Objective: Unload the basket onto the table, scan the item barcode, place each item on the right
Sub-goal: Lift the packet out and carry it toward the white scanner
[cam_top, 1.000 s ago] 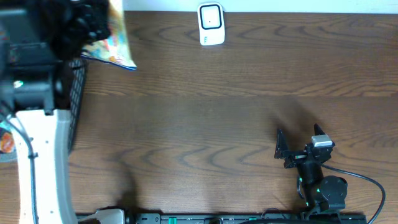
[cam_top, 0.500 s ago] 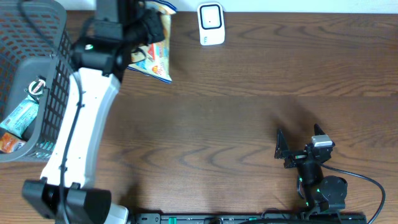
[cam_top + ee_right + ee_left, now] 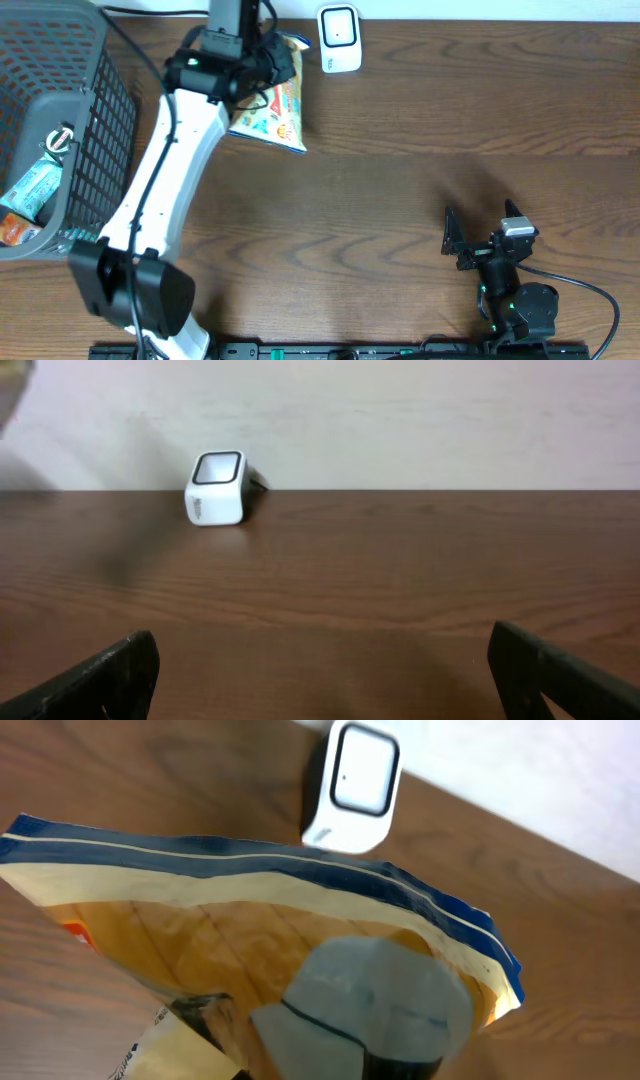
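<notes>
The item is a colourful snack bag with a blue sealed edge, hanging just left of the white barcode scanner at the table's far edge. My left gripper is shut on the bag from above. In the left wrist view the bag fills most of the frame, one grey fingertip presses on it, and the scanner stands just beyond its blue edge. Near the front right, my right gripper stands open and empty over the wood, facing the far-off scanner.
A grey plastic basket at the far left holds a few packets. My white left arm runs diagonally from the front left to the bag. A pale wall rises behind the table's back edge.
My left arm has swung right from over the basket, carrying the bag along the back of the table to beside the scanner. The right arm has stayed still.
</notes>
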`<state>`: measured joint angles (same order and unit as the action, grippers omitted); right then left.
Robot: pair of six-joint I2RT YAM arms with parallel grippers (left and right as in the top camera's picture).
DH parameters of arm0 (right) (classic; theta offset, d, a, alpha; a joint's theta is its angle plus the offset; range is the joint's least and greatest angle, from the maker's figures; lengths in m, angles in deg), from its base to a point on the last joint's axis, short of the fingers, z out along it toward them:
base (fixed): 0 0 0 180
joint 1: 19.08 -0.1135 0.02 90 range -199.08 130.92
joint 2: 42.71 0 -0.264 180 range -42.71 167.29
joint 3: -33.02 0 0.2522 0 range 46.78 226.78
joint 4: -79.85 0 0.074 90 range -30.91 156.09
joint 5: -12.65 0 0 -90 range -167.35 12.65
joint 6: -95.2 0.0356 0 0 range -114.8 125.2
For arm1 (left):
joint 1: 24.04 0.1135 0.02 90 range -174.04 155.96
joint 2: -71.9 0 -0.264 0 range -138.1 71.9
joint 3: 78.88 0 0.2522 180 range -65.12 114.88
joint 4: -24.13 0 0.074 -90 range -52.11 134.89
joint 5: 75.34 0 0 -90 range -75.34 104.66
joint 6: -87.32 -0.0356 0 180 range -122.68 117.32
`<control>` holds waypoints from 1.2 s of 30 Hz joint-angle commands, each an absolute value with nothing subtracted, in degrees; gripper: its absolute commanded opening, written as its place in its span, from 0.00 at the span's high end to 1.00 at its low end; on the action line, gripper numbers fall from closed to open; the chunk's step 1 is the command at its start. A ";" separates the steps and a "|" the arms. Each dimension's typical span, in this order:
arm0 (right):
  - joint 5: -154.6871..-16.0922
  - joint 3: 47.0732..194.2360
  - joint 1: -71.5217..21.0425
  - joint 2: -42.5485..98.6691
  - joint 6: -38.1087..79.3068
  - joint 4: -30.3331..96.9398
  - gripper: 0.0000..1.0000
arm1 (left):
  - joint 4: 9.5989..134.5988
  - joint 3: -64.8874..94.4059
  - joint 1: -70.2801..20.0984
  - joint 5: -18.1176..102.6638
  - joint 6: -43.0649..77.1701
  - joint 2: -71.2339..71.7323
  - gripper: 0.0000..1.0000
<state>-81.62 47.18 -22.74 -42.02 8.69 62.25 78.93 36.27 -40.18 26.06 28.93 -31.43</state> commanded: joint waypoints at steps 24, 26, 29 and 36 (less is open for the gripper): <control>-81.82 47.14 -22.39 -42.33 8.80 61.99 0.01 | 75.76 36.27 -49.52 25.60 40.63 -44.87 0.50; -81.82 47.14 -22.39 -42.33 8.80 61.99 0.01 | 75.10 36.29 -49.21 26.16 37.46 -44.52 0.46; -81.82 47.14 -22.39 -42.33 8.80 61.99 0.01 | 75.13 36.40 -48.55 26.19 34.70 -43.37 0.42; -81.82 47.14 -22.39 -42.33 8.80 61.99 0.01 | 75.10 36.40 -46.02 26.12 23.82 -35.50 0.40</control>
<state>-81.62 47.18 -22.74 -42.02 8.69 62.25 75.17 36.18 -47.29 26.32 31.40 -41.66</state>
